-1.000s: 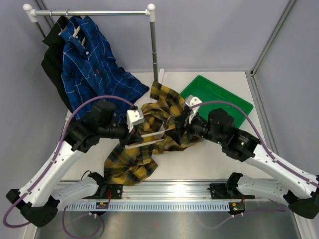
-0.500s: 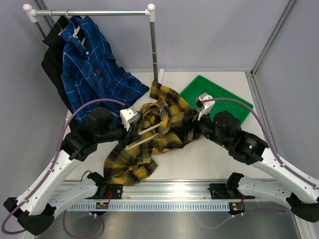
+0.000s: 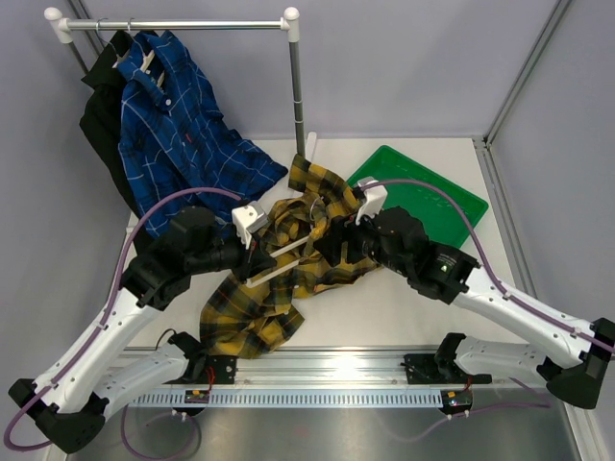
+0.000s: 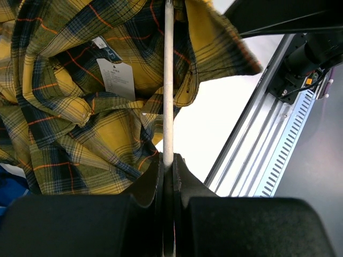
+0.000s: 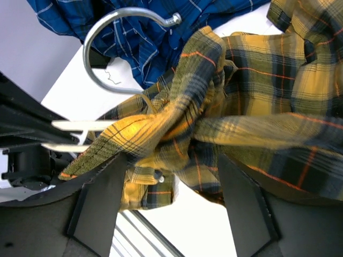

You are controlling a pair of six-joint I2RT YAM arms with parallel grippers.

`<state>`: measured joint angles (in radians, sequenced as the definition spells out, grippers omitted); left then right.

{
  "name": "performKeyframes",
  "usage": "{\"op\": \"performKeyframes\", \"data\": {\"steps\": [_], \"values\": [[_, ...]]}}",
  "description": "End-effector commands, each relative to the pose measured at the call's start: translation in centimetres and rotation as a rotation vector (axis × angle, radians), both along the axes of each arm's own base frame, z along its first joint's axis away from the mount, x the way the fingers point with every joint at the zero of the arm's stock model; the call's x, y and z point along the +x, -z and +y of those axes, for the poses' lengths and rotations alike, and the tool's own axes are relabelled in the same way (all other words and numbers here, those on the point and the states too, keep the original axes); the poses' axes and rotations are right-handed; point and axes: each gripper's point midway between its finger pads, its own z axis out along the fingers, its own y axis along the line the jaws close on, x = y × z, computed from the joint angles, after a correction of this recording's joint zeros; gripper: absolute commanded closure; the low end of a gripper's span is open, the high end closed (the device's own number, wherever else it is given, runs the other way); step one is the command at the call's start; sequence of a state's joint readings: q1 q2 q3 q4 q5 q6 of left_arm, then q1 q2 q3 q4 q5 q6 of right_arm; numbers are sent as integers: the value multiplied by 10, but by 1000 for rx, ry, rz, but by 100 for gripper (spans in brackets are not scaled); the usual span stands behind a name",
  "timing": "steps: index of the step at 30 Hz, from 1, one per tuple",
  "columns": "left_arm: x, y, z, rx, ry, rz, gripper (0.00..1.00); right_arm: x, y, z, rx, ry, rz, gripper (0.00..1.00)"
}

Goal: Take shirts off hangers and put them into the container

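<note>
Three shirts, one green tray, two hangers in plain sight.

The yellow-and-grey plaid shirt (image 3: 258, 317) lies crumpled on the table (image 3: 413, 312) between the arms, just left of the green tray (image 3: 432, 192), with no part of it inside. The blue checked shirt (image 3: 183, 134) and the black shirt (image 3: 99, 125) hang from the metal rail (image 3: 173, 24). One white hanger (image 3: 146, 60) shows at the blue collar; whether the black shirt has its own cannot be told. The other white hanger (image 4: 168, 80) is tangled in the plaid, its metal hook (image 5: 107, 32) sticking out. The left gripper (image 4: 168, 170) is pinched tight on this hanger's thin bar. The right gripper (image 5: 170, 160) has its jaws spread wide, a bunched fold of plaid between them, beside the hook.
</note>
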<state>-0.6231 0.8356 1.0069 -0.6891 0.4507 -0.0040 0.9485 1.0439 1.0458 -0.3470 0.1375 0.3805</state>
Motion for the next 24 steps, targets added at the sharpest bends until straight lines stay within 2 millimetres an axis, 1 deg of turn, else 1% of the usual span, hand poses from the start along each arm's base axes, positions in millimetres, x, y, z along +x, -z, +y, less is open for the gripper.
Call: {"op": "performKeyframes", "data": {"steps": [1, 3, 4, 6, 7, 8, 9, 10, 12, 13, 16, 17, 18, 23, 24], "values": [[1, -24, -13, -99, 41, -60, 100, 8, -20, 17, 90, 5, -38, 26], [0, -25, -13, -105, 43, -60, 100, 12, -16, 21, 81, 6, -39, 32], [-1, -25, -12, -106, 43, -61, 100, 13, -15, 22, 81, 8, -37, 38], [-4, -27, -11, -112, 52, -68, 100, 15, -13, 24, 85, 13, -46, 46], [-5, -26, -11, -113, 53, -67, 100, 16, -11, 24, 85, 16, -47, 59], [-6, -27, -10, -114, 53, -70, 100, 17, -6, 23, 80, 26, -44, 66], [-7, -26, -9, -112, 51, -71, 100, 19, -6, 21, 80, 42, -49, 73], [-7, -25, -8, -109, 47, -71, 100, 20, -5, 20, 77, 48, -49, 86], [-8, -26, -5, -106, 32, -75, 100, 22, -2, 14, 64, 75, -52, 96], [-7, -26, -3, -103, 23, -73, 100, 24, -2, 11, 61, 92, -54, 100], [-6, -25, 2, -88, -14, -68, 100, 28, 1, -2, 25, 140, -72, 100], [-7, -23, 5, -76, -25, -60, 100, 31, 4, -10, 1, 173, -75, 100], [-6, -23, 8, -70, -40, -62, 100, 30, 2, -14, -4, 189, -81, 100], [-12, -19, 18, -49, -70, -48, 100, 37, 9, -43, -86, 294, -107, 100], [-12, -18, 20, -44, -81, -50, 100, 37, 8, -48, -92, 308, -114, 100]]}}
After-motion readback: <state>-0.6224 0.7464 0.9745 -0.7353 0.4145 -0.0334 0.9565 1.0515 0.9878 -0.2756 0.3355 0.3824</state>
